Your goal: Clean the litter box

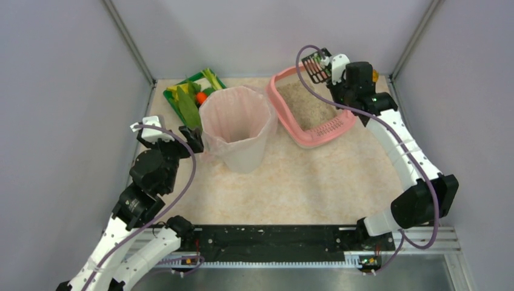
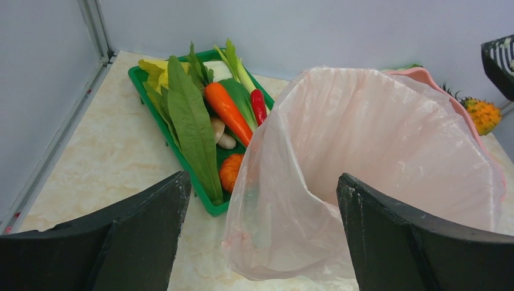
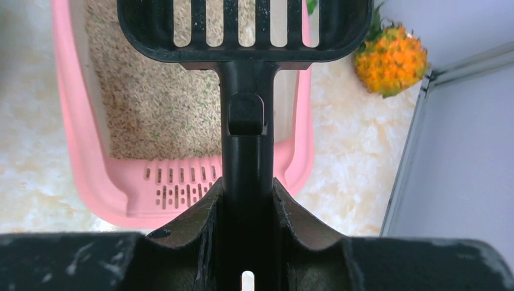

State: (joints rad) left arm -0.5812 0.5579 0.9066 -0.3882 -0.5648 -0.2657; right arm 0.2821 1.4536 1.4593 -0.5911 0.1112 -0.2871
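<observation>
Overhead view of a pale, marbled table enclosed by grey walls, with the two robot arms' bases at 6 o'clock.

The pink litter box sits towards 1 o'clock from the table's middle, set at an angle. Its slotted lip faces the near right, and grey-beige litter fills its floor.

The right gripper hangs over the far right end of the box. Its jaws are pressed together on the handle of a black slotted scoop.

In the right wrist view, the handle runs straight up between the two fingers. The scoop's head lies at 12 o'clock over the litter, and the box's slotted lip is closest to the camera. I cannot tell whether the scoop touches the litter.

An orange spiky fruit rests on the table at 2 o'clock, just outside the box near the wall.

A bin lined with a thin pink bag stands upright towards 10 o'clock from the table's middle, just left of the litter box.

Behind the bin, at 11 o'clock, a green tray holds toy vegetables: leafy greens, a carrot, a red chilli and mushrooms.

The left gripper sits at the bin's 9 o'clock side. Its jaws are spread wide and grip nothing. In the left wrist view, the bag's rim shows between and beyond its two black fingers.
</observation>
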